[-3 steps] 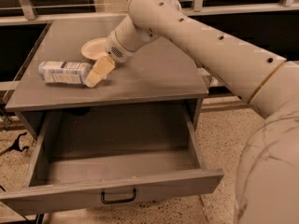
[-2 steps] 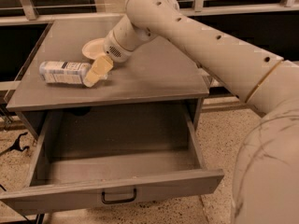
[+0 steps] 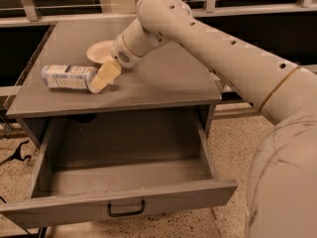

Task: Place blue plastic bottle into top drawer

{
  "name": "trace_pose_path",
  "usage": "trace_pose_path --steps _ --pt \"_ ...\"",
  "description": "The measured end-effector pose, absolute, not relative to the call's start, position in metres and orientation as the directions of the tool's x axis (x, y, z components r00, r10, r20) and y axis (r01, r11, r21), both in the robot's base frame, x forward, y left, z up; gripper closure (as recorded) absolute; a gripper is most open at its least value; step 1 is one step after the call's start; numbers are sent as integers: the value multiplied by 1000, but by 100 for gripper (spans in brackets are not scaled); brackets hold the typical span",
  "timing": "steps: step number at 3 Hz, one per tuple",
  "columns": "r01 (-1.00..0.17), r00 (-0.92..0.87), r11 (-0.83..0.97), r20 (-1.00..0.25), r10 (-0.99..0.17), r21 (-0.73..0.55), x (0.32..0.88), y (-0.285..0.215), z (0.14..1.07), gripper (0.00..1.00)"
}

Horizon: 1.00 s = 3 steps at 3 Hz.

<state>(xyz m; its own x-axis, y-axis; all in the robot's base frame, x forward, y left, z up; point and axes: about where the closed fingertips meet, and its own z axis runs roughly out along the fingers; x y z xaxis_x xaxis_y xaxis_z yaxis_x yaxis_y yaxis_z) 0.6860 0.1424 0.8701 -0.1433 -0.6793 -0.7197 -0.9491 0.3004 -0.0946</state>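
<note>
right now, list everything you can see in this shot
blue plastic bottle: one, clear with pale label, lying on its side on the cabinet top, left
white bowl: one, white, on the cabinet top behind the bottle
cabinet: one, grey, centre
top drawer: one, grey, pulled open below the cabinet top
drawer handle: one, dark, centre of the drawer front
floor: speckled beige, around the cabinet
arm: one, cream, reaching in from the right
tool: one, yellowish, at the bottle's right end
</note>
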Motion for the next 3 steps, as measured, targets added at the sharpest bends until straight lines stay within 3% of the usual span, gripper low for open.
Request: trace_pose_path --steps 2,3 --pt "-954 -136 288 -731 -669 -86 687 145 870 38" --pt "-954 -115 281 -740 -663 -103 690 147 879 33"
